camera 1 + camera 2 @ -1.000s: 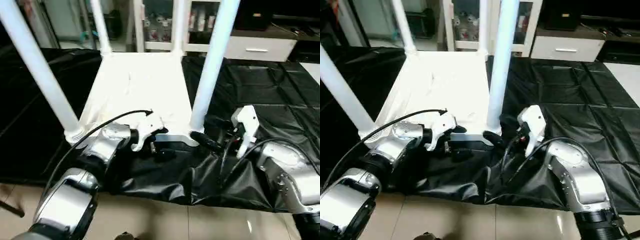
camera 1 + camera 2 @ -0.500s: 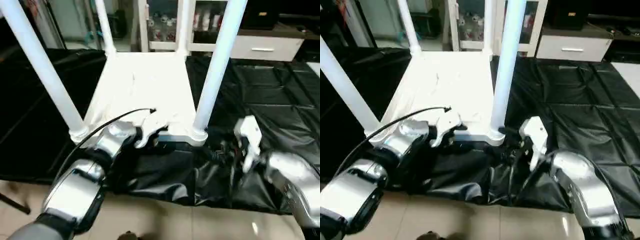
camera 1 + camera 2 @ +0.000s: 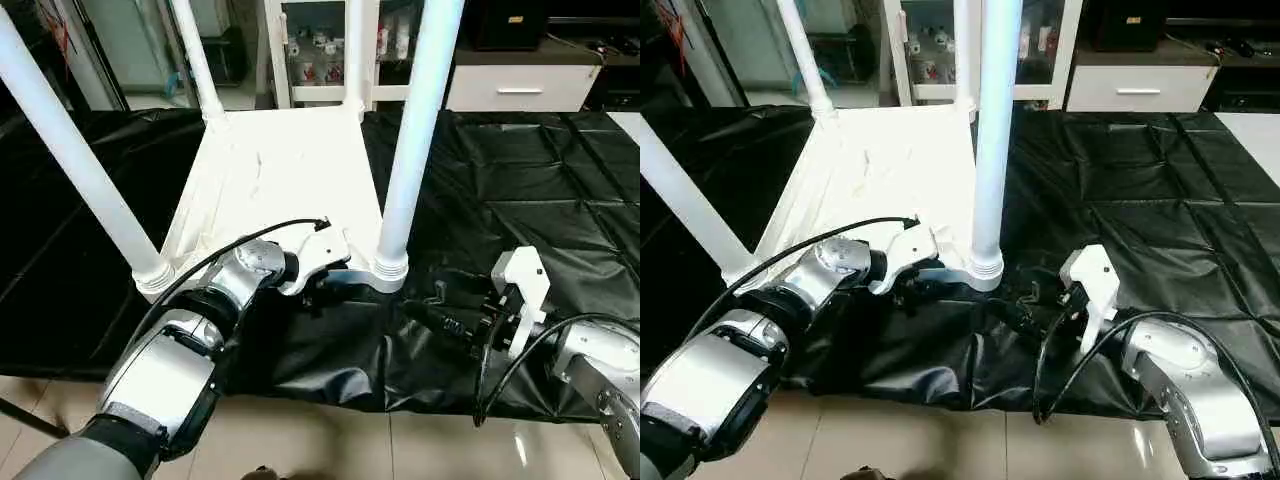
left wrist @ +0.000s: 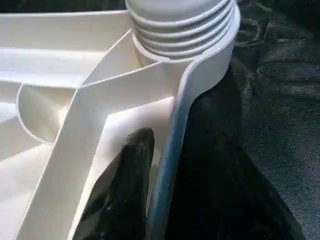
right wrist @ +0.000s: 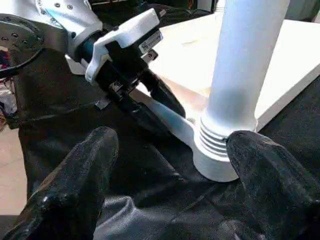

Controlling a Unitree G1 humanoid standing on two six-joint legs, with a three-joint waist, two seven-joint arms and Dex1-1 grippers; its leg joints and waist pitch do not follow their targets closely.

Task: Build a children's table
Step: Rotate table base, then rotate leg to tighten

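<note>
The black-draped worktable (image 3: 520, 170) takes up most of the scene, its dark cover wrinkled and hanging over the near edge above a tiled floor (image 3: 330, 440). On it, toward the robot's left, the children's table (image 3: 290, 180) lies upside down — its square white top flat on the cover, its four white tube legs standing up from the corner sockets. The near right leg (image 3: 415, 130) rises from a ribbed socket (image 3: 385, 270) at the corner closest to both arms; the near left leg (image 3: 75, 160) stands at the other near corner, and the two far legs stand at the back, in front of a white cabinet (image 3: 320, 50).

The left gripper (image 3: 320, 285) is at the near rim of the table top, just beside the near right socket. In the left wrist view one black finger (image 4: 127, 185) lies inside the rim against the white wall while the other is outside it — the jaws straddle the rim at a narrow gap, and the right wrist view shows them set on that edge.

The right gripper (image 3: 440, 318) hangs low over the black cover, near the same corner but apart from it, pointing toward the socket. Its two fingers (image 5: 75, 190) stand wide apart and hold nothing.
</note>
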